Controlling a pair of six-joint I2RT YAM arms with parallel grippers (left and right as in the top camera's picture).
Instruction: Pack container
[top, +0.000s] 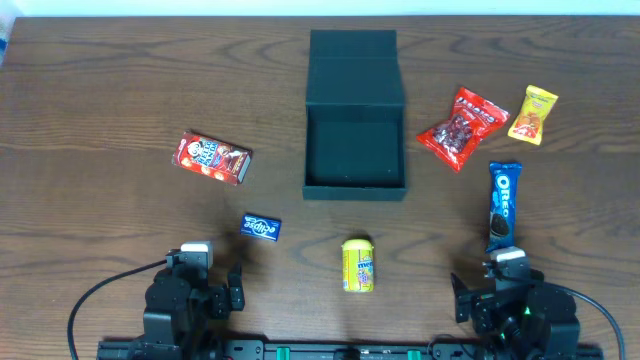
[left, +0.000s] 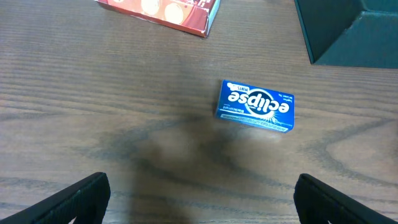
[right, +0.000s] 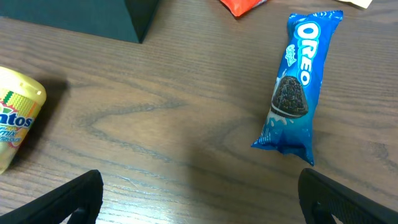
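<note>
The dark teal-black square container (top: 355, 186) stands open at the table's middle, its flap lid (top: 353, 60) folded back behind it. Its corner shows in the left wrist view (left: 348, 37) and the right wrist view (right: 93, 15). A blue Eclipse mint box (top: 261, 228) (left: 255, 106) lies ahead of my left gripper (left: 199, 199), which is open and empty. A blue Oreo packet (top: 503, 205) (right: 295, 87) lies ahead of my right gripper (right: 199, 196), also open and empty. A yellow Mentos tub (top: 358, 265) (right: 15, 121) lies in front of the container.
A red snack box (top: 212, 157) (left: 168, 11) lies left of the container. A red snack bag (top: 461, 127) and a small yellow packet (top: 532, 114) lie to its right. Both arm bases sit at the table's front edge.
</note>
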